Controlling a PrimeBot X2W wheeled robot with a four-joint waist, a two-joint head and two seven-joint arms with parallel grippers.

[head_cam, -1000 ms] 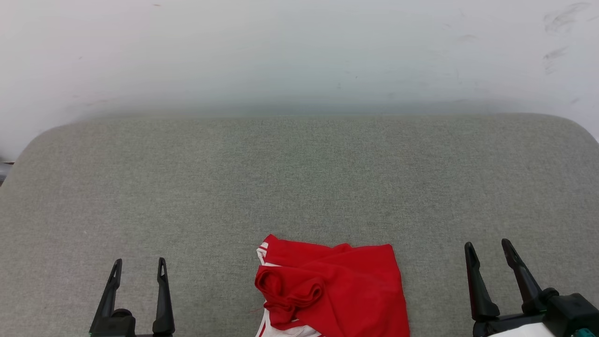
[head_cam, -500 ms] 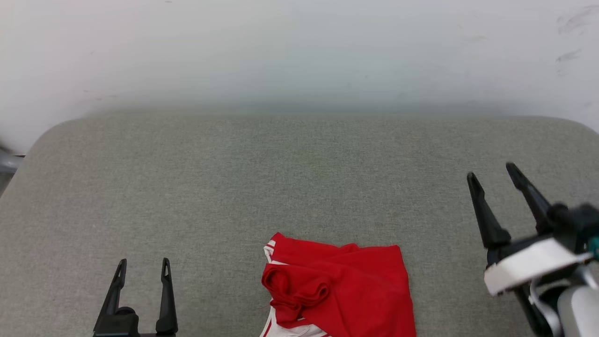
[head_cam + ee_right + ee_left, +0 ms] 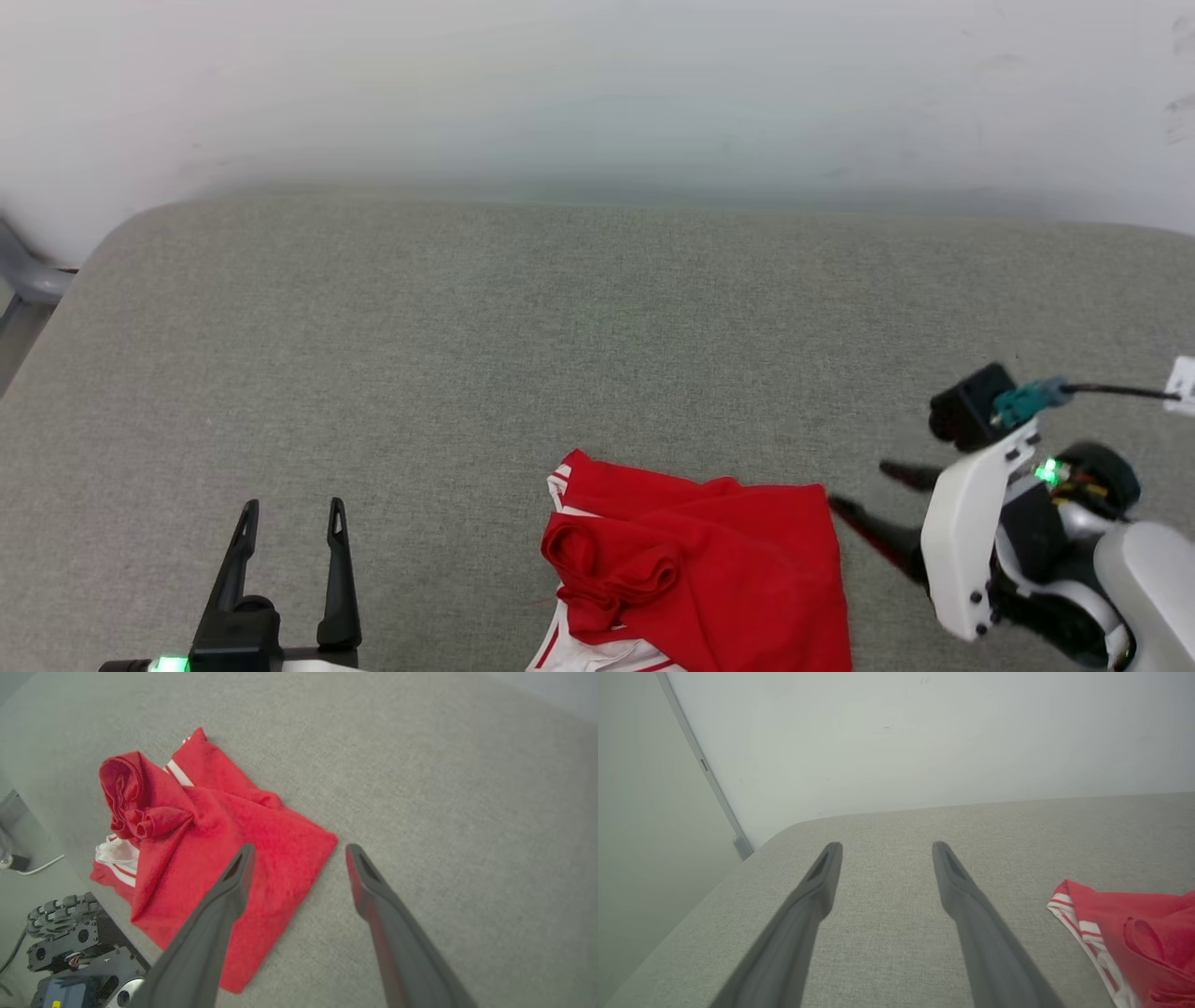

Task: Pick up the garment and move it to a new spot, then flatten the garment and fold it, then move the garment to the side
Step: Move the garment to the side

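Both right gripper [image 3: 857,485] and left gripper [image 3: 293,509] gape empty beside the red jersey-style T-shirt with white striped trim [image 3: 709,560]
Right gripper's two long dark fingers point sideways, spread wide astride the shirt's flat far corner; left gripper hangs well apart from it, likewise spread. The T-shirt lies bunched at the near edge of the grey woven padded surface [image 3: 467,355], with a thick rolled fold on its left side. It looks light, soft and limp, likely to sag open when lifted, so a pinch through the flat corner layers seems surer than the roll
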